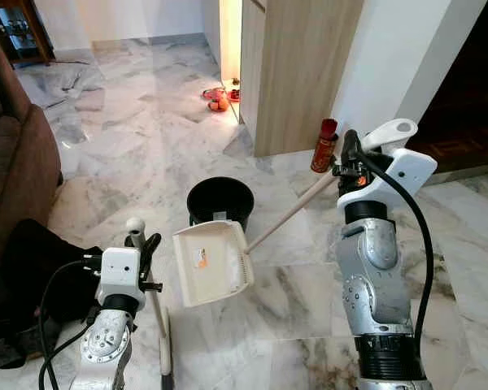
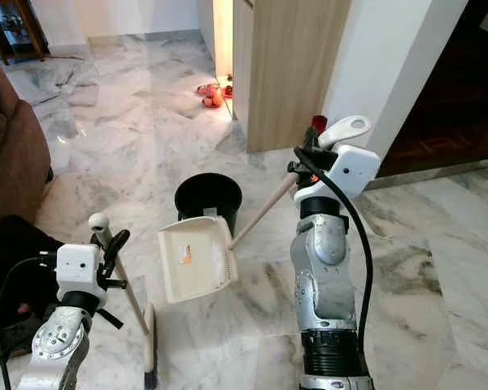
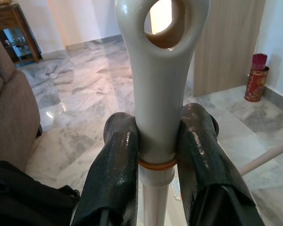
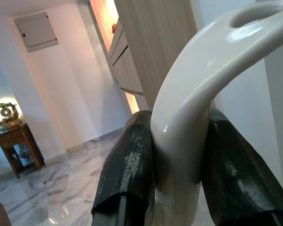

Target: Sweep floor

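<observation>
Dustpan held raised beside the bin, broom upright in the other gripper

The cream dustpan [image 1: 211, 262] is hanging ahead of and below the right gripper [image 4: 177, 141], its tray tilting just beside the black bin [image 1: 220, 201], probably for emptying; the fingers are clamping its curved white handle. The left gripper [image 3: 155, 150] is closing on the broom [image 2: 130, 301] just under its looped end, keeping the pale pole upright with the head resting on the marble floor [image 1: 146, 122]
</observation>
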You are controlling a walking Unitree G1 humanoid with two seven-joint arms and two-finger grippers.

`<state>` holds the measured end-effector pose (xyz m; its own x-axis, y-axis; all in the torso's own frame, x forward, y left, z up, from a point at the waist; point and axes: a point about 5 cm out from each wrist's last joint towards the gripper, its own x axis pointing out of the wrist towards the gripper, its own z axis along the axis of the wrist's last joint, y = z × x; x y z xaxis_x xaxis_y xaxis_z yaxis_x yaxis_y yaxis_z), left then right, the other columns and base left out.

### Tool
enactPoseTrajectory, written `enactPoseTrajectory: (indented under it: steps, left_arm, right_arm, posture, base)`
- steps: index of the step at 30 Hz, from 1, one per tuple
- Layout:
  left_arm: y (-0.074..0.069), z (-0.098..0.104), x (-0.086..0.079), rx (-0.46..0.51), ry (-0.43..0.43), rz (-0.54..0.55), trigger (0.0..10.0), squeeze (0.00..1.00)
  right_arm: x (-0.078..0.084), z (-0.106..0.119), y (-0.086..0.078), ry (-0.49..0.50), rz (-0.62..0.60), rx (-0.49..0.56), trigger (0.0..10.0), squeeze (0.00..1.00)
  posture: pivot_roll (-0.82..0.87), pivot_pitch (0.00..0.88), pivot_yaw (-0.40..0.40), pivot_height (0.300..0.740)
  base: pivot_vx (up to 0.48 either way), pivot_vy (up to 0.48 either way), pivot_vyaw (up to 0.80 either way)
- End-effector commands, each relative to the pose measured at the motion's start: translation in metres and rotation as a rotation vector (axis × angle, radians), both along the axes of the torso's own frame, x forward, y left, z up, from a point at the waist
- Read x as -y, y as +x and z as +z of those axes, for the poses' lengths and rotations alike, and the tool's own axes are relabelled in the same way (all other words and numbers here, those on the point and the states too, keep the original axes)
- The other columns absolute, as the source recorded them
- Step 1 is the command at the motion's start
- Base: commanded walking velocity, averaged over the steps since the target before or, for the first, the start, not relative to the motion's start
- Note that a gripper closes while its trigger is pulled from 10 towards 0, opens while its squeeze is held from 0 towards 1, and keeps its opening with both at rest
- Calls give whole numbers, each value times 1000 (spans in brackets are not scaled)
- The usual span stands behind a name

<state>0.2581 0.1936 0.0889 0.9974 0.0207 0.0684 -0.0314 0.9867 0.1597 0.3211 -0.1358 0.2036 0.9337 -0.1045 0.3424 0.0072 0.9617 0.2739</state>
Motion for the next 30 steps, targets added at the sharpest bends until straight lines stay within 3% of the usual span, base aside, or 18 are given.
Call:
enactPoseTrajectory:
  steps: [1, 5, 12, 30]
  left_arm:
    - [1, 12, -3, 48, 23, 10, 10000, 0]
    - [-6, 10, -11, 41, 51, 24, 10000, 0]
    - [-14, 25, -30, 99, 93, 100, 10000, 0]
    - [-15, 26, -25, 107, 78, 110, 10000, 0]
  right_arm:
    - [1, 24, -5, 33, -1, 102, 10000, 0]
    - [2, 27, -5, 34, -1, 115, 10000, 0]
    - [1, 27, -4, 34, 3, 113, 10000, 0]
    - [0, 36, -2, 41, 15, 142, 10000, 0]
  posture:
    - [123, 76, -22, 740]
    - [122, 78, -21, 740]
    - [134, 80, -29, 740]
    - [138, 61, -31, 740]
  base:
    - [289, 0, 0]
    - [289, 0, 0]
    - [290, 0, 0]
    - [302, 0, 0]
